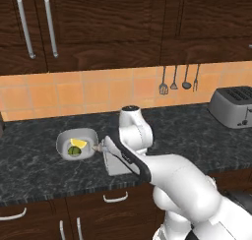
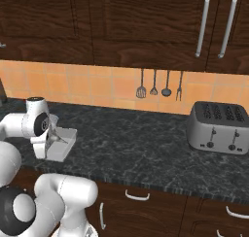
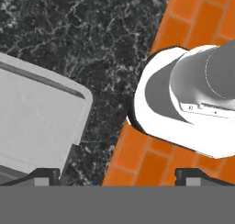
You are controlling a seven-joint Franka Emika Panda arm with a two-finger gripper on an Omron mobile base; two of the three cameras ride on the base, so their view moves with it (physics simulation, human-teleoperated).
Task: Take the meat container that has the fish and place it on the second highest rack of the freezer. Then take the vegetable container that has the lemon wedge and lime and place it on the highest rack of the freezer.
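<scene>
The vegetable container point(image 1: 75, 144), a round grey bowl with a lemon wedge and a lime, sits on the dark counter at left. Just to its right stands a square grey container point(image 1: 115, 165) point(image 2: 65, 146) point(image 3: 36, 122), the meat container; my arm covers part of its inside. My gripper point(image 1: 101, 148) point(image 2: 54, 135) point(image 3: 119, 177) hovers low over this container's rim, between the two containers. It is open wide, with nothing between the fingertips point(image 3: 46, 176). The freezer is out of view.
A silver toaster point(image 1: 231, 107) point(image 2: 219, 126) stands on the counter far to the right. Kitchen utensils point(image 1: 179, 80) point(image 2: 158, 88) hang on the orange tile backsplash. Dark wall cabinets hang above, and drawers with handles point(image 1: 115, 198) run below the counter's front edge.
</scene>
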